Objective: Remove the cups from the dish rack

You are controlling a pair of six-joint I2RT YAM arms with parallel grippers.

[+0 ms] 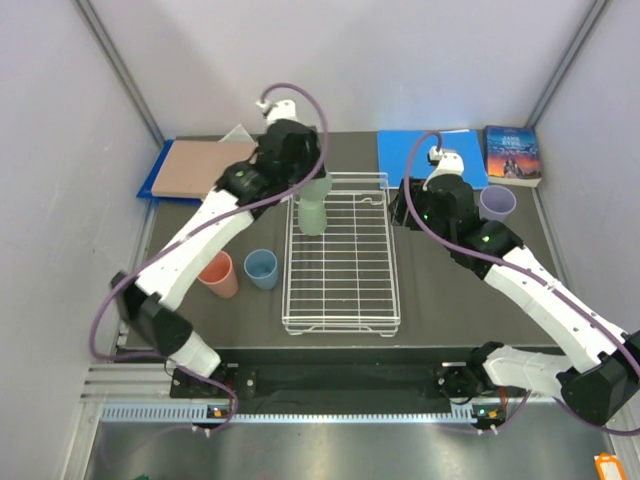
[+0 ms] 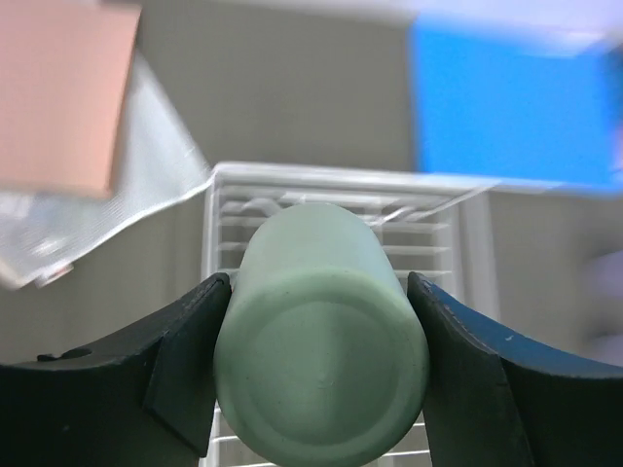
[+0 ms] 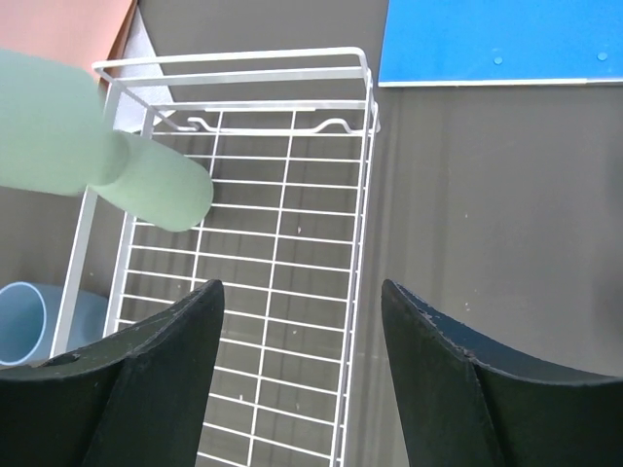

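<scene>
Fingers [image 2: 180, 365] of the left claw [image 2: 318, 282] press against both sides of the pale green cup [image 2: 321, 360], so this claw is closed on it, with the cup's flat closed bottom turned toward the left wrist camera. From above, the green cup sits over the far left part of the dish rack [image 1: 340, 327]; whether it rests on the wires or hangs just above them I cannot tell. The white wire rack lies lengthwise in the middle of the dark desk [image 1: 440, 300], and another pale green cup shows inside it. The salmon pink cup [image 1: 219, 273] and the light blue cup [image 1: 261, 269] stand upright side by side on the desk just left of the rack, near the left arm's forearm. The lilac purple cup [image 1: 497, 202] stands upright on the desk to the right, well apart from the rack, beside the right arm. The right claw [image 3: 300, 292] hangs over the right edge of the rack with its jaws spread apart and nothing between them. At the far side of the desk lie a blue folder [image 1: 425, 155], a book [image 1: 512, 155] to its right, and a pinkish-brown board [image 1: 205, 167] at the left corner.
</scene>
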